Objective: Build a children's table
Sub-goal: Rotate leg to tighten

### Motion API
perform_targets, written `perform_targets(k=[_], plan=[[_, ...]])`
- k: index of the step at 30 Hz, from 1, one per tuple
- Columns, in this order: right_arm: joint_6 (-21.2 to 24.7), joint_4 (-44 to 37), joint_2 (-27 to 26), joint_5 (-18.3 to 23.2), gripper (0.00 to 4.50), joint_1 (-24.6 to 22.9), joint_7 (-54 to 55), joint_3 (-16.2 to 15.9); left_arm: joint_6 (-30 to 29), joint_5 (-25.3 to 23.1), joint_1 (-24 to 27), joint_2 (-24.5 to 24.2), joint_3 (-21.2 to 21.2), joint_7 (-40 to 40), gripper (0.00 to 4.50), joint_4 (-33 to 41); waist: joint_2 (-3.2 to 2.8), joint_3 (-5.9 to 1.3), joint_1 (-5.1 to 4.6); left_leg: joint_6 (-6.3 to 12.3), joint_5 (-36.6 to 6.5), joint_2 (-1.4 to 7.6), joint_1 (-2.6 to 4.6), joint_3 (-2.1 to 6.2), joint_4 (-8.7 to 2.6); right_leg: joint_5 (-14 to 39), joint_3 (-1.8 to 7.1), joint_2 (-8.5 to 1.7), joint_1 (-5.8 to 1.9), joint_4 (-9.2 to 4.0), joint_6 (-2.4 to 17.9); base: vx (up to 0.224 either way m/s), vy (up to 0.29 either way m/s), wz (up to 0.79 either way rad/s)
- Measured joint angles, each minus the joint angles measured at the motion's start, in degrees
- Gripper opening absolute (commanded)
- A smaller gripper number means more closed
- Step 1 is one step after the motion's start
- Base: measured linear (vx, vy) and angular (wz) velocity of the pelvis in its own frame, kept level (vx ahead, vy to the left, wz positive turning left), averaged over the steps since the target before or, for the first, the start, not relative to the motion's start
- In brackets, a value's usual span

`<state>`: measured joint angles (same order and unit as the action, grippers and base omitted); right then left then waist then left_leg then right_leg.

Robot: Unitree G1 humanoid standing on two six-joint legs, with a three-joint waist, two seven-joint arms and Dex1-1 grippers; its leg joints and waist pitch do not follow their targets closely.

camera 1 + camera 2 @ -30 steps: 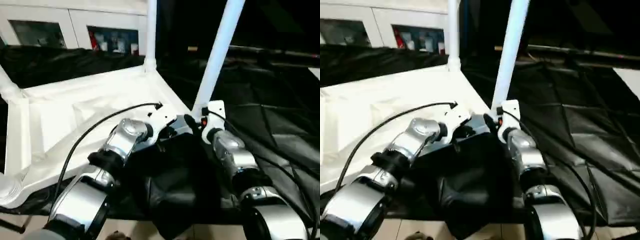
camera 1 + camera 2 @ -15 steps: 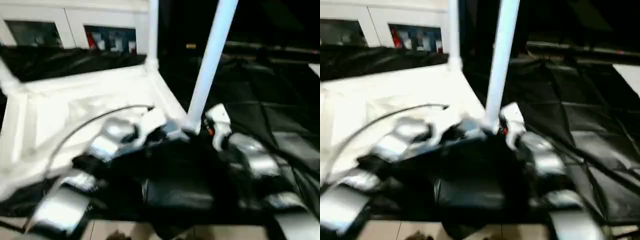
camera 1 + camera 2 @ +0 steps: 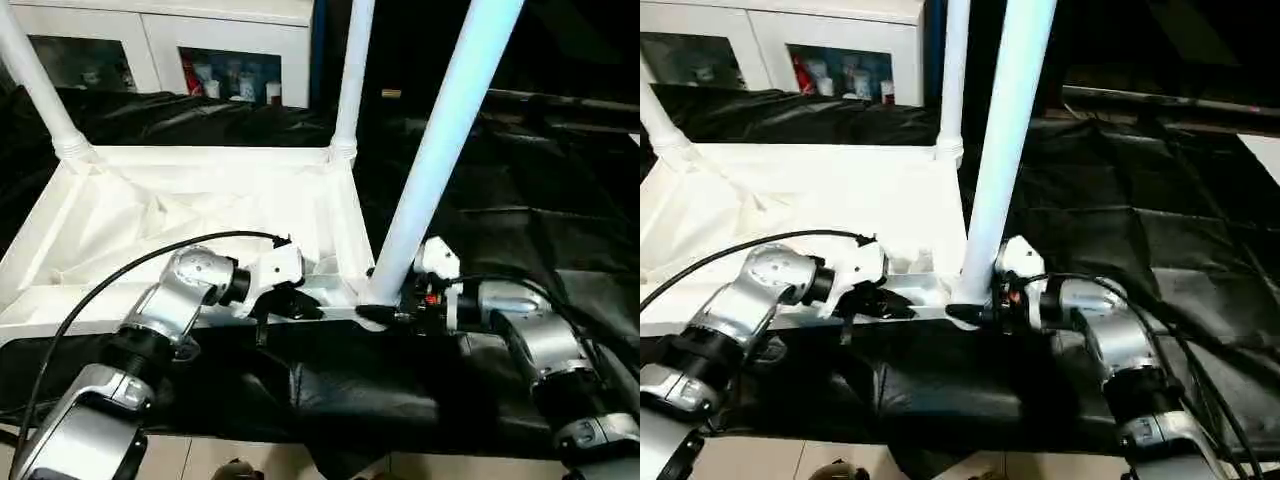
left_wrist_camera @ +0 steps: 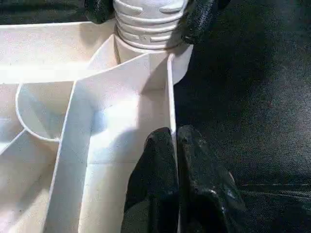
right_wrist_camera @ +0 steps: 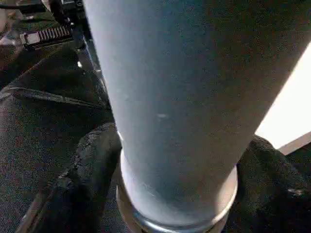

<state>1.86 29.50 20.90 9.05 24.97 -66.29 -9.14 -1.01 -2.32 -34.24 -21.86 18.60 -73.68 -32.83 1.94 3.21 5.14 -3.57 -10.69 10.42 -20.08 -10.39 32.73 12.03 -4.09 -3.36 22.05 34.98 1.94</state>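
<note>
The white tabletop lies upside down on black cloth across the left and middle of the head view, its ribbed underside facing up. Three legs stand in its corner sockets: one at the upper left, one at top centre, and the nearest leg rising from the front right corner toward the upper right. The left gripper reaches in from the lower left, its two fingers pressed together on the thin front rim of the tabletop, pinching that wall. The right gripper comes in from the lower right, its fingers spread around the base of the nearest leg, one on each side. A white cabinet stands along the top left.
</note>
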Motion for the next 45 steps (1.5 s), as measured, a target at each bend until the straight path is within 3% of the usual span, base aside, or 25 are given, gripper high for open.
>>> perform_targets(k=[3,10,12,16,22,24,25,29,34,39,45], plan=[[0.45,-0.22,-0.06,-0.11,2.84,0.00,0.09,-0.01,-0.11,-0.01,0.33,-0.01,0.00,0.12,0.00,0.61,0.06,0.00,-0.02,0.06,0.04,0.00,0.00,0.00,-0.01,0.01,0.00,0.00,0.00,0.00,-0.01,0.000,0.000,0.00],[3.39,-2.31,-2.28,0.44,2.75,-1.82,4.39,1.23,-0.49,-0.58,0.68,0.27,-0.09,1.98,0.00,1.05,0.28,-0.10,-0.05,0.03,0.03,0.00,0.03,0.00,-0.01,0.02,0.02,0.00,-0.03,0.04,-0.02,0.000,0.000,0.00],[3.75,-1.48,-4.60,0.02,2.74,-2.14,9.99,2.56,-0.77,-1.88,0.33,1.22,-0.30,5.22,0.00,0.30,0.47,-0.19,-0.21,-0.02,0.01,-0.01,0.06,0.00,0.02,0.01,0.06,0.00,-0.17,0.08,-0.02,0.000,0.000,0.00],[4.13,4.70,-12.13,-0.31,2.74,0.63,28.95,8.22,-3.48,-4.89,-2.70,5.91,-0.61,15.37,0.00,-4.21,0.74,-0.40,-1.26,-0.10,0.06,-0.03,0.18,0.00,0.18,0.09,0.10,-0.04,-0.26,0.04,-0.27,0.000,0.000,0.00],[3.45,11.79,-16.52,-2.53,2.74,6.01,45.23,10.06,-8.20,-6.51,-6.72,12.47,-0.98,25.45,0.00,-9.84,0.81,-0.64,-1.73,-0.07,0.04,-0.19,0.17,0.01,0.27,0.04,0.26,-0.09,-0.33,0.01,-0.25,0.000,0.000,0.00],[2.60,14.17,-16.58,-3.77,3.43,7.67,48.12,10.19,-9.27,-6.63,-7.84,14.62,-1.41,27.92,0.00,-11.78,0.54,-0.82,-1.66,0.00,0.00,-0.28,0.16,0.00,0.27,-0.13,0.31,-0.15,-0.30,0.00,-0.02,0.000,0.000,0.00],[2.30,14.50,-16.59,-4.27,3.43,7.77,48.35,10.31,-9.29,-6.63,-8.01,14.98,-1.47,28.23,0.00,-12.11,0.45,-0.87,-1.58,0.05,-0.04,-0.29,0.10,0.00,0.26,-0.13,0.31,-0.15,-0.31,0.00,-0.02,0.000,0.000,0.00],[0.87,14.61,-16.06,-4.91,3.88,7.72,46.05,10.37,-8.84,-6.62,-8.18,15.03,-1.79,27.64,0.00,-12.37,0.21,-0.88,-1.42,0.09,-0.06,-0.28,0.05,0.02,0.20,-0.08,0.26,-0.15,-0.26,0.01,-0.11,0.000,0.000,0.00],[0.38,14.02,-14.11,-3.31,3.92,7.09,38.84,10.31,-7.27,-6.34,-7.94,13.83,-1.74,25.15,0.00,-12.14,0.15,-0.84,-1.51,0.08,-0.06,-0.22,0.02,0.04,0.16,-0.07,0.20,-0.12,-0.15,0.01,-0.12,0.000,0.000,0.00],[1.28,6.68,-5.22,-0.22,3.92,2.30,18.16,5.38,-3.23,-3.58,-3.66,6.51,-0.72,12.78,0.00,-6.11,-0.02,-0.69,-1.30,0.18,-0.03,-0.11,-0.10,0.05,-0.02,0.02,0.10,-0.05,-0.09,0.00,-0.23,0.000,0.000,0.00],[2.63,1.53,-1.47,0.96,3.92,0.45,7.44,2.26,-1.67,-1.92,-1.91,3.81,0.07,4.73,0.00,-2.74,0.00,-0.62,-0.65,0.25,-0.09,-0.10,-0.07,-0.03,0.08,0.03,0.11,-0.07,-0.04,-0.08,-0.22,0.000,0.000,0.00]])
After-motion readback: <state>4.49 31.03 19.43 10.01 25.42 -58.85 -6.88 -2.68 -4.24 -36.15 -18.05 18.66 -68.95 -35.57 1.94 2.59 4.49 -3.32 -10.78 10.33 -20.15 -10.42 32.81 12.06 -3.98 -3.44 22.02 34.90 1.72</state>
